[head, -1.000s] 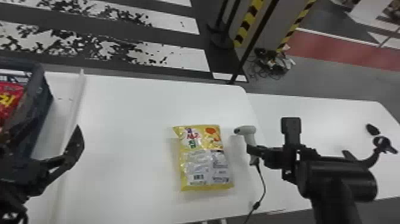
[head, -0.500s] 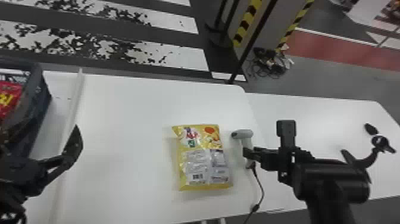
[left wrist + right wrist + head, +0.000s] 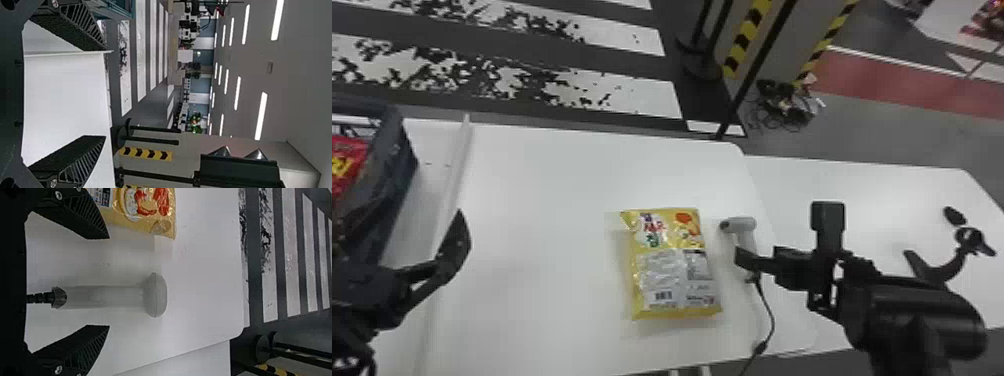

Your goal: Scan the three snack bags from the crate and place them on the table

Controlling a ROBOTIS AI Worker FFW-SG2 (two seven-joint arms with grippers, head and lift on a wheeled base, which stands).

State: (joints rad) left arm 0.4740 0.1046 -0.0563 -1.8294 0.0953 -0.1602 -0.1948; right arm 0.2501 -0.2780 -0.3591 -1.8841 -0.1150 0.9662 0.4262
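Yellow foil with a white printed panel, the plump rectangular snack bag [image 3: 672, 270] lies flat on the white bench [image 3: 547, 240], its long axis running roughly away from the robot and its barcode facing up. Just to its right is the pale grey, pistol-shaped handheld scanner [image 3: 101, 297] with a black cable [image 3: 767, 305].

The relation that matters is between this scanner and the right end effector [image 3: 109, 282]. The black fingers are spread, one along each side of the handle, with daylight on both sides. The handle runs lengthwise with the fingers, cable end towards the wrist, rounded head beyond the tips. If the scanner is wanted next, closing should need little turning; whether the fingers are low enough is hard to judge. The right arm is clearly the nearer to both scanner and bag.

The left end effector [image 3: 105, 93] is also spread and empty, over the left part of the bench beside the dark grey crate [image 3: 402, 165]. A red snack bag [image 3: 347, 165] sits inside that crate, so the task seems unfinished.
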